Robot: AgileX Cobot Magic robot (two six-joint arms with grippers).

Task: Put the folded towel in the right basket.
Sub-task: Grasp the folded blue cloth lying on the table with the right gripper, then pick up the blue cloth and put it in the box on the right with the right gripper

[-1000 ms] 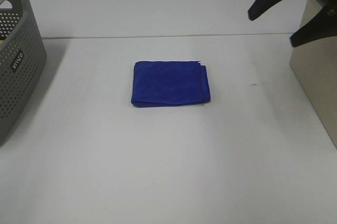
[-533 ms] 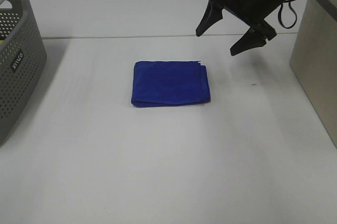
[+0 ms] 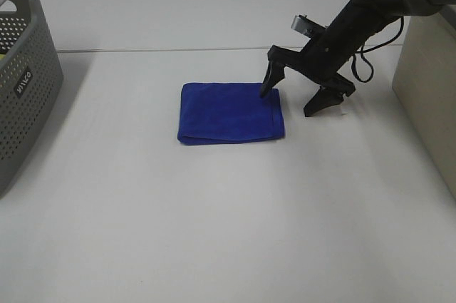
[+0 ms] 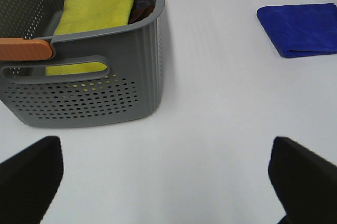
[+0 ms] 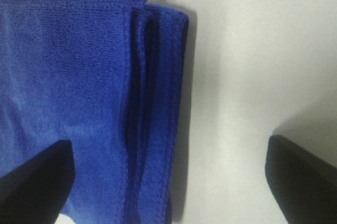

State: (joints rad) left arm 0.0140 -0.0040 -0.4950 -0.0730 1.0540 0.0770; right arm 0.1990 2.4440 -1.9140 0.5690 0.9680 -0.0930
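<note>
Towel (image 3: 229, 112) beside right gripper (image 3: 287, 103) (grey basket (image 3: 21, 82) well apart).

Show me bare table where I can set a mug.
Free: the near strip of table in front of the blue towel; also between grey basket and towel. Crowded: towel's right edge, under the open right gripper.

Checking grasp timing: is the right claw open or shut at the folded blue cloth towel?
Open. The right claw straddles the layered edge of the folded blue cloth towel, fingers wide apart, nothing pinched.
</note>
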